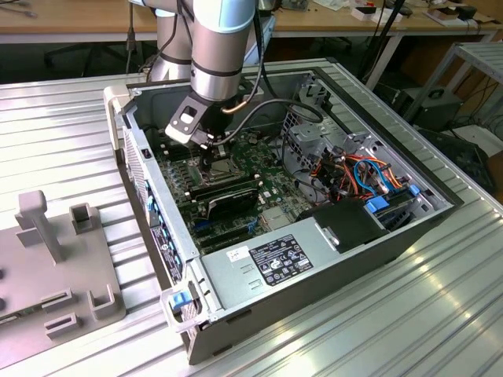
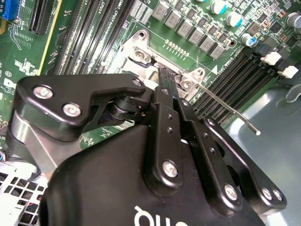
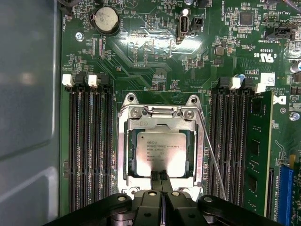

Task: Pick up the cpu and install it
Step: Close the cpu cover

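Lying in socket: cpu, under claw.

Grey cpu w/ silver frame, green motherboard, black end effector.

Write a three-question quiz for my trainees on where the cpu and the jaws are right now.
1. True or false: the cpu rests within the metal socket frame.
2. Pick one. The jaws are: A) wide open; B) shut, tips at the cpu's edge; C) shut on a memory stick.
3. Fill in: in the exterior view, the grey fixture lies outside the computer case, on that view's ____.
Key: 1 true; 2 B; 3 left.
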### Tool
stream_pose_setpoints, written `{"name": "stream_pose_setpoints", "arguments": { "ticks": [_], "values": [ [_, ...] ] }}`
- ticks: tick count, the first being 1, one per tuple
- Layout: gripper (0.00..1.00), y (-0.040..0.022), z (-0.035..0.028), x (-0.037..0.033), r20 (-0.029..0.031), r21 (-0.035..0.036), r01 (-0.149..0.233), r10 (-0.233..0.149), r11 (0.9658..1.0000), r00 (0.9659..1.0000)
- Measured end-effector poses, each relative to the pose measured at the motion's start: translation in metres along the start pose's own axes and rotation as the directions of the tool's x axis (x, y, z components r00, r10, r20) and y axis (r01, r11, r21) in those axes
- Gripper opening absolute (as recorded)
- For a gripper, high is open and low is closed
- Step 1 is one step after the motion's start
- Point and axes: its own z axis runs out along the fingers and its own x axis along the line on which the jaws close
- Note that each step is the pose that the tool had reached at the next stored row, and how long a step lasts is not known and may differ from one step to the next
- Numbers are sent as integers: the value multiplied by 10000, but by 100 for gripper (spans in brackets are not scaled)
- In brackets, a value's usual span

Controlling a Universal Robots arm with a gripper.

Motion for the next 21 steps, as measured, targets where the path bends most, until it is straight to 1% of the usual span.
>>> {"name": "stream_pose_setpoints", "arguments": {
  "ticks": [2,15,18,21],
  "values": [
    [11,-6,19,-1,9,-8,1,-1,10000,10000],
    [11,-6,39,1,3,-13,-1,1,10000,10000],
    [11,-5,19,2,-7,-21,-2,2,10000,10000],
    [11,-6,-44,0,7,-15,0,0,10000,10000]
  ]
}}
